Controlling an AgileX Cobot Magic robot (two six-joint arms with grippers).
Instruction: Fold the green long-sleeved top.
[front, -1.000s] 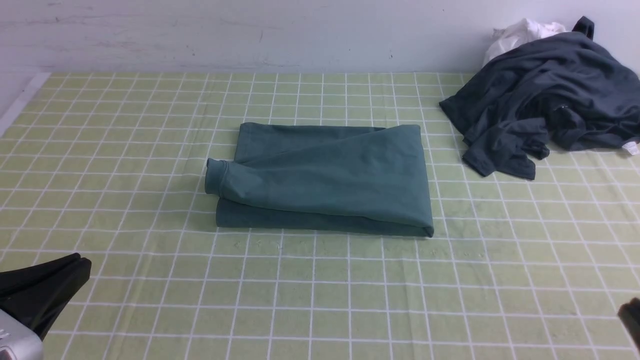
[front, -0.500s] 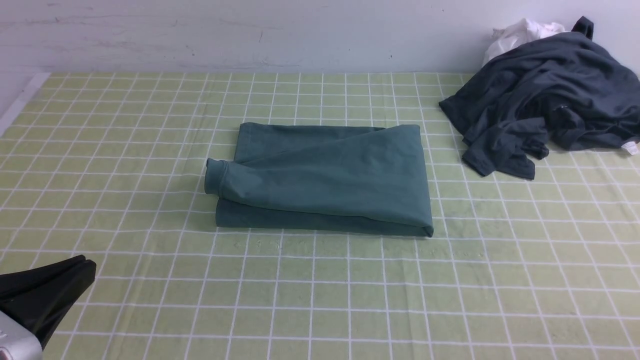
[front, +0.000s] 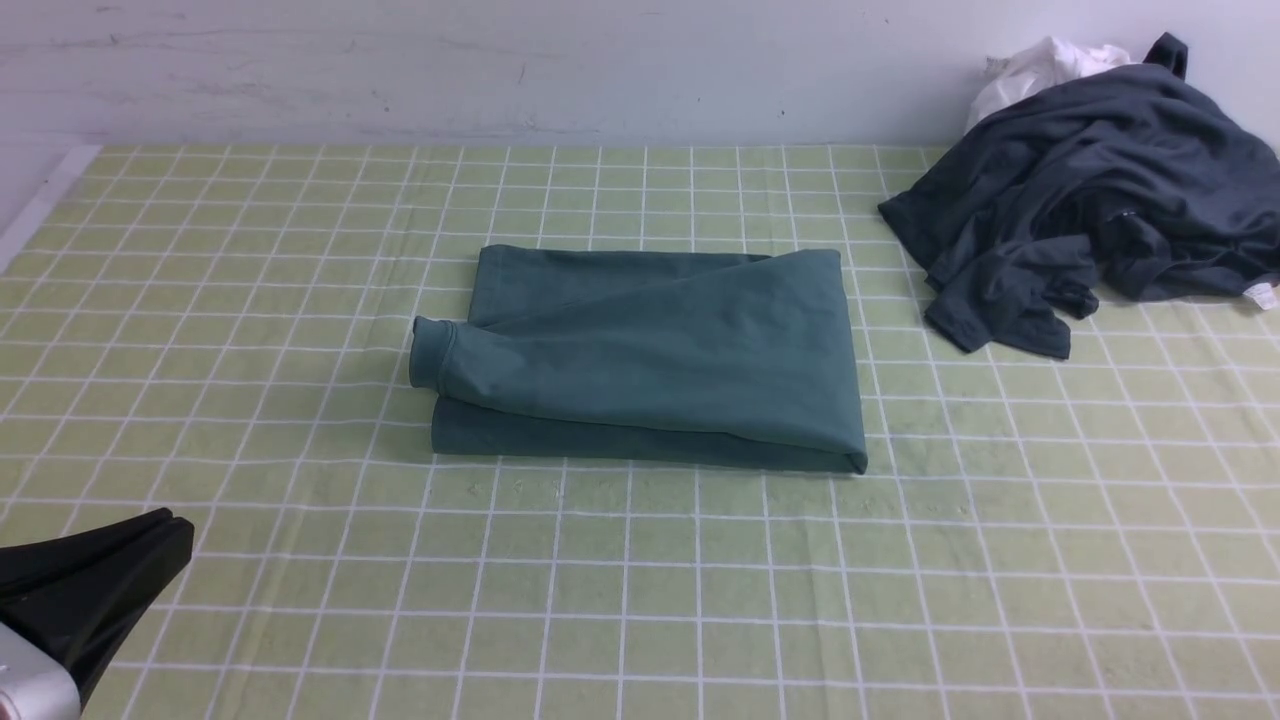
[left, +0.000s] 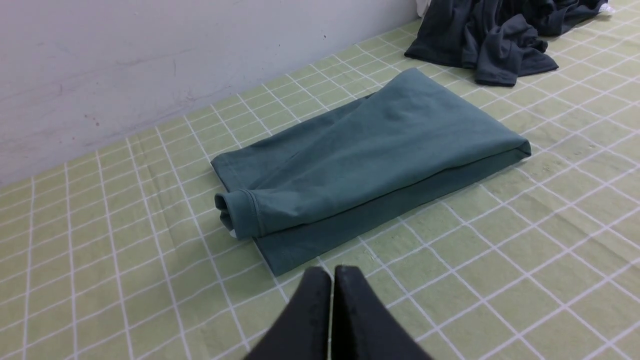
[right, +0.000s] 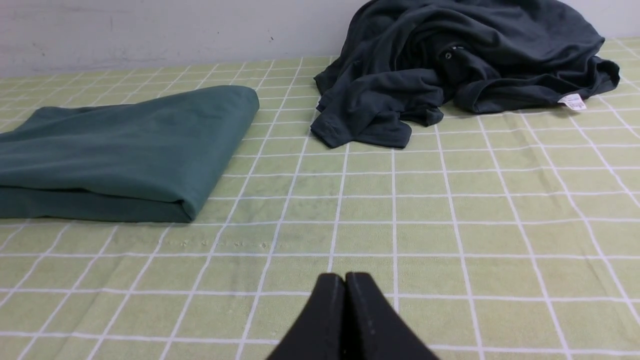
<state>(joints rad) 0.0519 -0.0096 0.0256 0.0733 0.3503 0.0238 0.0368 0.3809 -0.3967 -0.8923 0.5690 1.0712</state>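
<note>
Three pieces of cloth on the bench (front: 640, 600), which is covered by a light green sheet with a white grid. No containers in sight.

Count:
- One green long-sleeved top (front: 660, 360), folded into a flat rectangle near the middle of the bench, closer to the far edge than to the near one. A cuffed sleeve (front: 432, 353) lies across the top layer, its cuff end sticking out past the fold's left side. The right side is a smooth rounded fold.
- One dark charcoal garment (front: 1090, 200), crumpled in a heap at the far right corner, against the wall. A small white tag (right: 572, 101) shows at its right edge.
- One white cloth (front: 1040, 68), bunched behind the dark heap against the wall; mostly hidden, so its shape is hard to tell.

Top and dark heap lie close together, bare grid between them.

Grippers, two:
- Left gripper (left: 331, 272): at the near left corner, jaws pressed together, holding nothing. Tips point at the cuff end of the top, short of its near edge, not touching.
- Right gripper (right: 345, 278): outside the front view; the wrist view shows jaws pressed together, empty, over bare bench near the near edge, the top's rounded fold ahead on one side and the dark heap on the other.
</note>
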